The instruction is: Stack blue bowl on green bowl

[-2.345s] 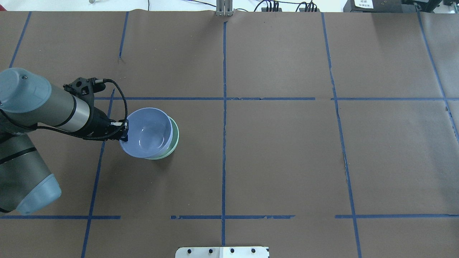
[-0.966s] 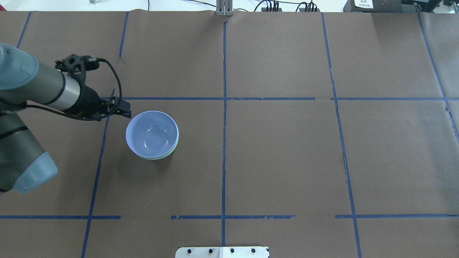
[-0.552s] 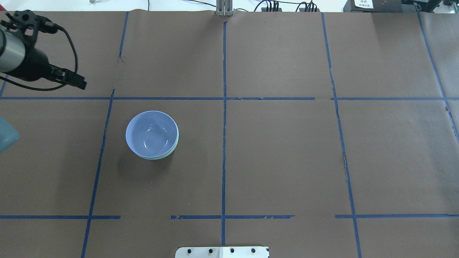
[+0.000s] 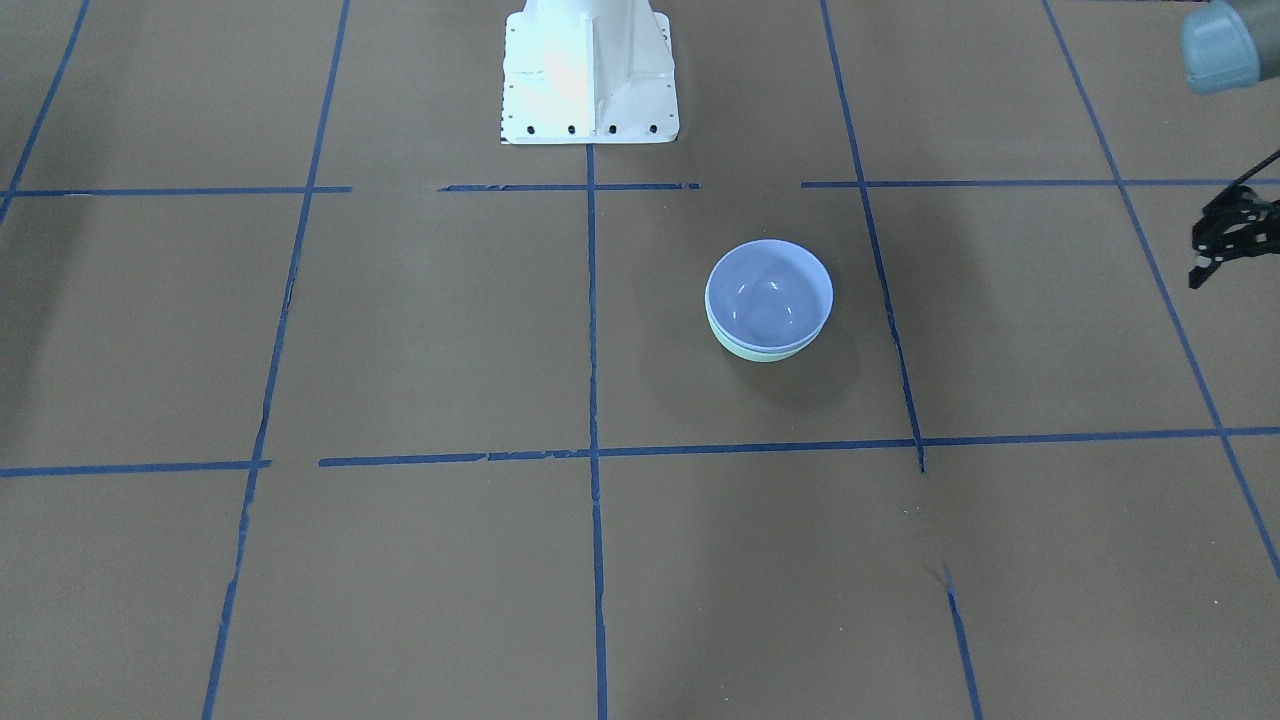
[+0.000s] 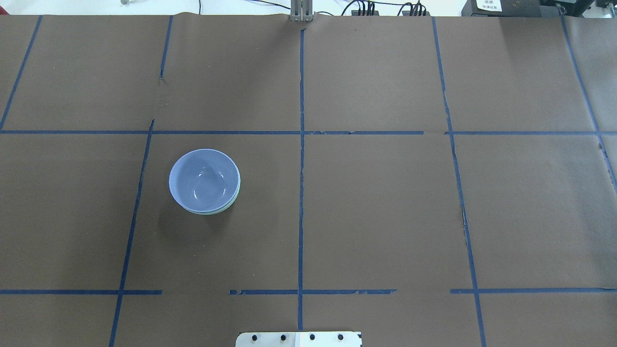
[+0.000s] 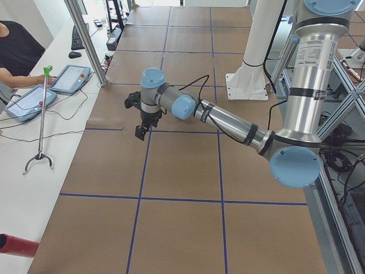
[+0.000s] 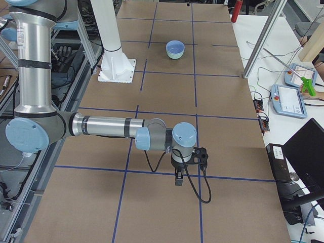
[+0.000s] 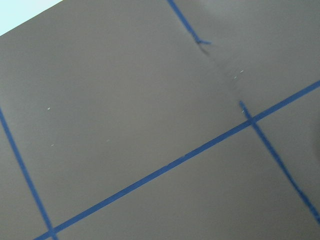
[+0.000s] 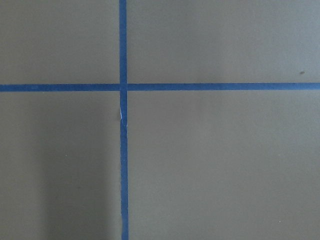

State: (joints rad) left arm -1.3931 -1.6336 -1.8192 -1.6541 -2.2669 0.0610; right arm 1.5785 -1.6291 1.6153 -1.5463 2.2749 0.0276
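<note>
blue bowl [image 5: 204, 178] is nested upright in green bowl [image 4: 762, 350], on the robot's-left half of the tabletop [image 5: 385, 217]. Only a sliver of green shows under it, so stack looks done imo.

Left arm [image 6: 222, 120] hangs well apart from the bowls, right arm [image 7: 106, 126] is over the far end. Left jaws and right jaws: can't tell if apart or together. Too small in ext views, and wrist cams show only tabletop + tape.

Risks:
- can't confirm blue is fully seated, so a bump or tabletop shake could rock it
- a low arm sweep across that square would clip the rim and shove both bowls; glossy, prob slides easy
- keep homing paths high
</note>
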